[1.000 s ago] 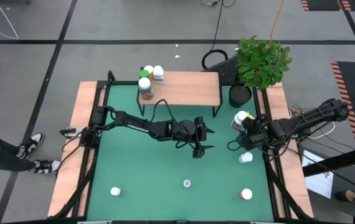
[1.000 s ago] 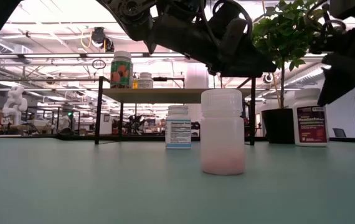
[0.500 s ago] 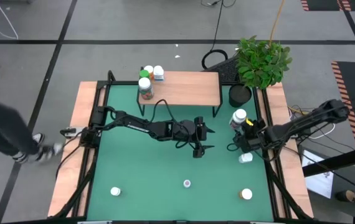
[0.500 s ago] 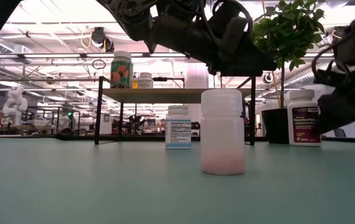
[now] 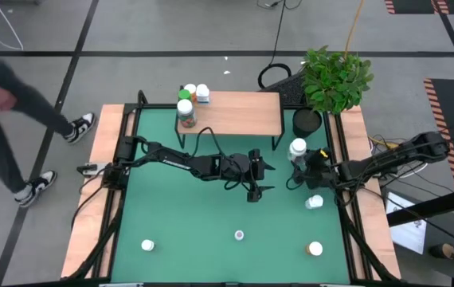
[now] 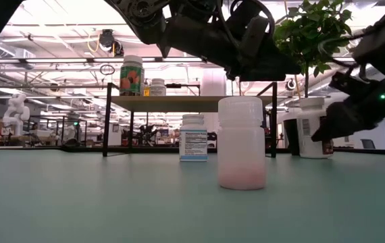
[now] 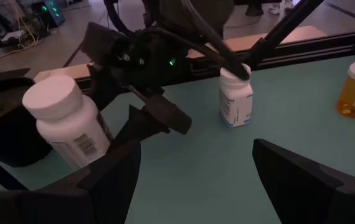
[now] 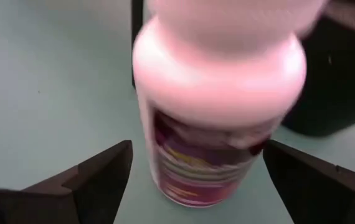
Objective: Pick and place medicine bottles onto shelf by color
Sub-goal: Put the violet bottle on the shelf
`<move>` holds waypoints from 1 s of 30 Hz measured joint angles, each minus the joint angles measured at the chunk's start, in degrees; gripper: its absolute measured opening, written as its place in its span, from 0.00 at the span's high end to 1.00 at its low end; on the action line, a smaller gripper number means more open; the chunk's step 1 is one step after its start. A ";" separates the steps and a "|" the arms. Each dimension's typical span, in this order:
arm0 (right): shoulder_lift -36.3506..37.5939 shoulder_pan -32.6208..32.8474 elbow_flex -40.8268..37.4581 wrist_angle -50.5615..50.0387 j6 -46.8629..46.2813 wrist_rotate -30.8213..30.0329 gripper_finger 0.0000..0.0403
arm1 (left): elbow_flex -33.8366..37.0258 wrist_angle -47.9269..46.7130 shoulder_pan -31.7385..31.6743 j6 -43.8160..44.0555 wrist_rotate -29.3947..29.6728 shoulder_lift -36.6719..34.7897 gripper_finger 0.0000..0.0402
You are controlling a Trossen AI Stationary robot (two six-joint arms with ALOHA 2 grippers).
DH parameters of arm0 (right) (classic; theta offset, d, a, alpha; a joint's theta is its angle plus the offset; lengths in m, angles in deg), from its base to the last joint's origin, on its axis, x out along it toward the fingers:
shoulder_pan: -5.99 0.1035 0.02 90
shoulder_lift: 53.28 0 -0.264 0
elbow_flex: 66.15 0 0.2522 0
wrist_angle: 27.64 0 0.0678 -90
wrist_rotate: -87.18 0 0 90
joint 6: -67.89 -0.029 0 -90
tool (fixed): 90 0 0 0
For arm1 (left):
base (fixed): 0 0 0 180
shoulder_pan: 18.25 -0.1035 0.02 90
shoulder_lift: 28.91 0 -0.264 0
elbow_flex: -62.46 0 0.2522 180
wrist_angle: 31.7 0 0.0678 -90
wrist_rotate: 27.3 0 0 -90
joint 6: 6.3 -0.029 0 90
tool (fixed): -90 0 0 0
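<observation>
A white medicine bottle with a dark red label (image 8: 218, 112) stands on the green mat at the right, near the shelf's leg (image 5: 297, 147). My right gripper (image 5: 303, 163) is open, one finger on each side of it (image 8: 197, 146). My left gripper (image 5: 265, 178) hangs open above the mat's middle with nothing between its fingers (image 7: 193, 174). The wood-topped shelf (image 5: 239, 114) at the far edge carries several bottles on its left end (image 5: 187, 100). Other bottles stand loose on the mat (image 5: 315, 202), (image 5: 239, 235), (image 5: 147, 245). My right gripper comes at the white bottle's body (image 8: 165, 155) slanting down from the table's right, its fingers (image 8: 103, 174) standing wide on both sides. I cannot tell whether either finger touches the bottle. The bottle stands with its base on the mat.
A black plant pot (image 5: 308, 121) with a leafy plant (image 5: 334, 80) stands at the far right, close behind the bottle. An orange bottle (image 5: 315, 249) is at the near right. Wooden boards (image 5: 91, 199) flank the mat. A person (image 5: 12, 119) walks past on the left.
My right gripper has come down and moved toward the table's left, tipping forward, and now stands around the white bottle. That bottle has shifted a little toward the table's left, with its base still on the mat. A person has moved about at the left.
</observation>
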 joint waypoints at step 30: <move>0.02 -5.89 0.20 15.87 21.21 14.72 0.29 | 0.00 -1.22 0.15 -1.44 -0.04 0.00 0.22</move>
